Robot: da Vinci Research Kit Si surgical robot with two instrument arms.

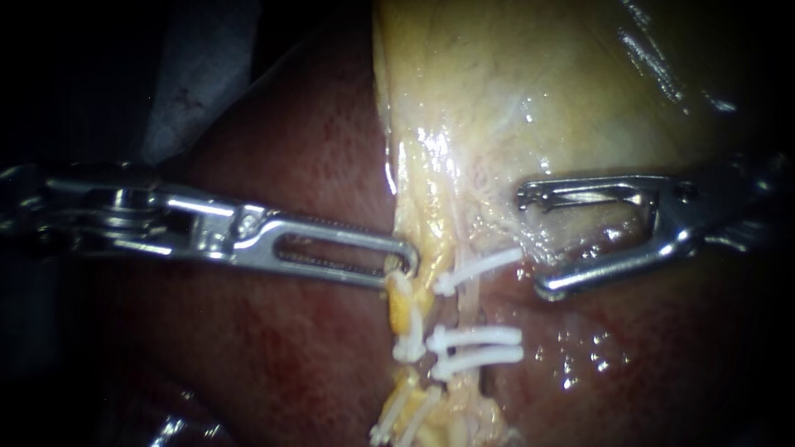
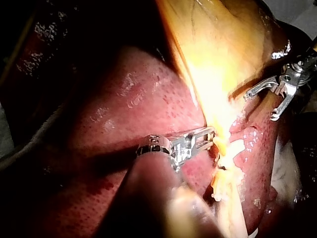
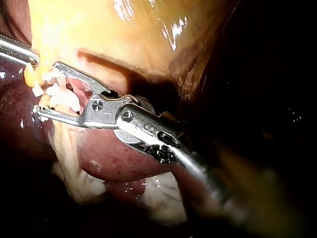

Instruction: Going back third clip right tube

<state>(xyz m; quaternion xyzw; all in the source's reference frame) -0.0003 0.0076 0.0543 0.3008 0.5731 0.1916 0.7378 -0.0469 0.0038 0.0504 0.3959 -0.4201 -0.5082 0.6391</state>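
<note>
The right instrument's hand (image 1: 532, 242) enters from the right with its two jaws spread wide, holding nothing. Only wet tissue at the foot of the gallbladder (image 1: 538, 83) lies in the gap. Just ahead of the spread jaws, and not touching them, is the uppermost clip (image 1: 484, 266). It is a white bar lying slanted across the right tube (image 1: 469, 302), a thin pale strand that runs down from the gallbladder. Lower on the same tube sit two more white clips (image 1: 478, 346), close together and nearly parallel, which makes three clips on the right tube in all. Across from these, the left instrument's hand (image 1: 404, 261) enters from the left. Its two slotted jaws lie together, pinching the yellow tissue (image 1: 400, 310) at their tip, just beside the tube. That yellow strand carries further white clips, some near the hand and some at the lower edge, but they overlap too much to count with certainty. Two instruments are in view. Above them is the one pale yellow gallbladder, glistening, and the dark red liver (image 1: 273, 356) lies on both sides of the strands.
</note>
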